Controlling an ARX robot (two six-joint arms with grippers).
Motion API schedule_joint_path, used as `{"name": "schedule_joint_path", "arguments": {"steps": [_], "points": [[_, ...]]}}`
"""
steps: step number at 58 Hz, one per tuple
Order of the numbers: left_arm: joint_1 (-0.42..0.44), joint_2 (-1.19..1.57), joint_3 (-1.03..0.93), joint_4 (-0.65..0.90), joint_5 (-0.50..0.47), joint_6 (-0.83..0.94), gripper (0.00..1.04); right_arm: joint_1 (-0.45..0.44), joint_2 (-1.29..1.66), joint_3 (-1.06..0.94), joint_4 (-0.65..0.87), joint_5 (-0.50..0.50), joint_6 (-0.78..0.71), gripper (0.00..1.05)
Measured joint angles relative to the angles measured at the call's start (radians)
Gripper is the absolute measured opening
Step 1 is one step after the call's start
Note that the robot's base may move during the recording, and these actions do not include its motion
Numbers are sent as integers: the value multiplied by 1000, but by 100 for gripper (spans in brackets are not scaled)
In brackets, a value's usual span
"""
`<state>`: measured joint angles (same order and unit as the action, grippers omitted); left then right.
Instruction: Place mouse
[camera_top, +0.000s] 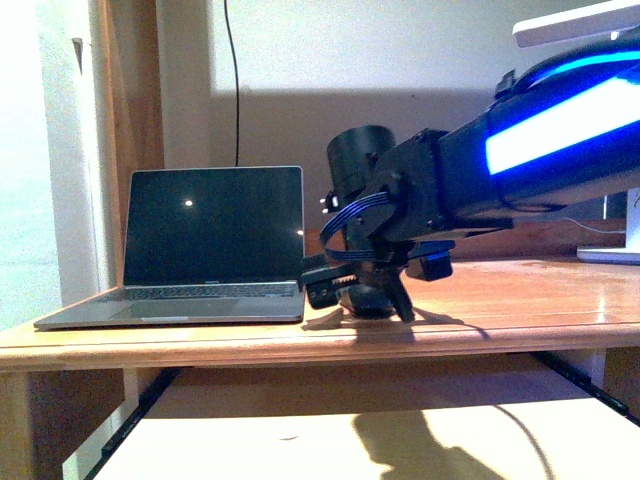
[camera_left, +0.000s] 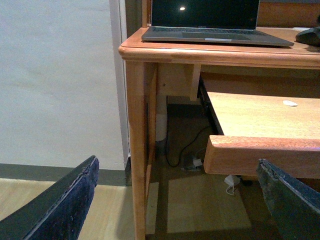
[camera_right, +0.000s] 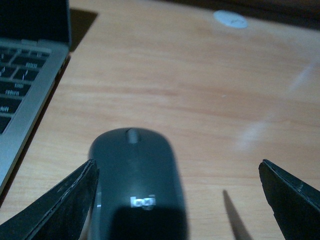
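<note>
The mouse (camera_right: 137, 185) is a dark grey rounded dome resting on the wooden desk top (camera_right: 200, 100), just right of the laptop. My right gripper (camera_right: 177, 172) is open around it. The mouse lies close against the finger (camera_right: 65, 205) on the laptop's side and well apart from the other finger (camera_right: 292, 200). In the front view the right gripper (camera_top: 365, 295) sits low over the mouse (camera_top: 375, 303). My left gripper (camera_left: 177, 200) is open and empty, low beside the desk's leg; the mouse (camera_left: 310, 36) shows at that view's edge.
An open grey laptop (camera_top: 200, 260) with a dark screen stands on the desk's left part. A pull-out shelf (camera_left: 260, 120) below the desk top carries a small white flat disc (camera_left: 290, 103). A white disc (camera_right: 230, 19) lies beyond the mouse. The desk leg (camera_left: 137, 150) is near my left gripper.
</note>
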<state>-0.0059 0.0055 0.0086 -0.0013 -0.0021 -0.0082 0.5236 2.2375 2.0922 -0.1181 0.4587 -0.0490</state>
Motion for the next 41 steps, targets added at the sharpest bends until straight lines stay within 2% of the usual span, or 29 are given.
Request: {"name": "schedule_joint_path", "arguments": {"steps": [7, 15, 21, 23, 24, 26, 41], "points": [[0, 0, 0, 0, 0, 0, 97, -60, -202, -225, 142, -72, 7, 97], [0, 0, 0, 0, 0, 0, 97, -140, -446, -521, 268, -213, 15, 97], [0, 0, 0, 0, 0, 0, 97, -208, -613, -783, 377, -383, 21, 97], [0, 0, 0, 0, 0, 0, 97, -241, -679, -909, 425, -488, 21, 97], [0, 0, 0, 0, 0, 0, 97, -244, -684, -921, 429, -498, 20, 97], [0, 0, 0, 0, 0, 0, 97, -275, -735, -1030, 467, -588, 11, 97], [0, 0, 0, 0, 0, 0, 97, -476, -871, -1443, 603, -1003, -56, 97]]}}
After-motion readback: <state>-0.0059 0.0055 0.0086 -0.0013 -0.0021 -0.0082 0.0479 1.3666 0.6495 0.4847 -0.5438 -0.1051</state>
